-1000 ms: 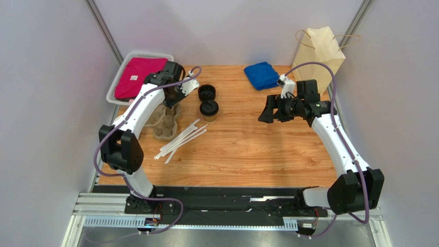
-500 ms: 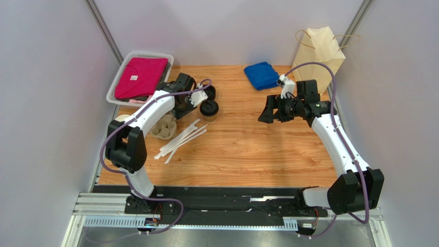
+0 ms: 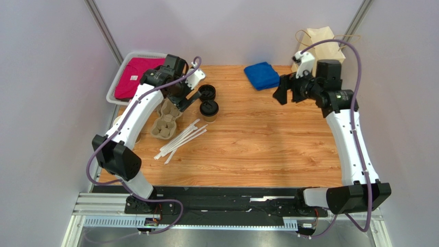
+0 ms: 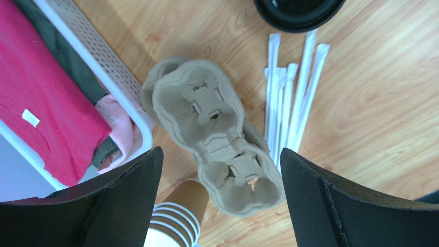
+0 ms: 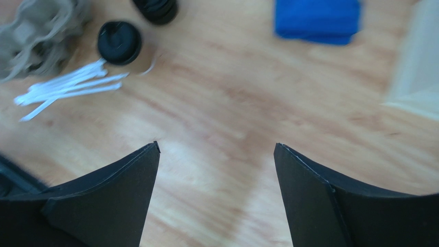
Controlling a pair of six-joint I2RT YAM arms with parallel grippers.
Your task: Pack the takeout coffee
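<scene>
The takeout coffee [image 3: 209,109], a tan cup with a black lid, stands on the wooden table, also in the right wrist view [image 5: 119,42]; only its lid's edge [image 4: 299,10] shows in the left wrist view. My left gripper [image 3: 184,100] hovers open above a tan pulp cup carrier [image 4: 216,139], left of the coffee, with nothing between its fingers. My right gripper [image 3: 281,91] hangs open and empty [image 5: 216,149] over the far right of the table, near a tan paper bag [image 3: 319,51].
Loose black lids [image 3: 206,92] lie just behind the coffee. White wrapped straws [image 3: 180,139] lie in front of it. A stack of paper cups [image 4: 175,221] sits by the carrier. A white basket [image 3: 116,87] holds a pink cloth. A blue cloth [image 3: 262,75] lies at the back.
My left gripper went from shut to open, let the cup carrier down onto another one and lifted off it. The right arm rose and swung back toward the paper bag.
</scene>
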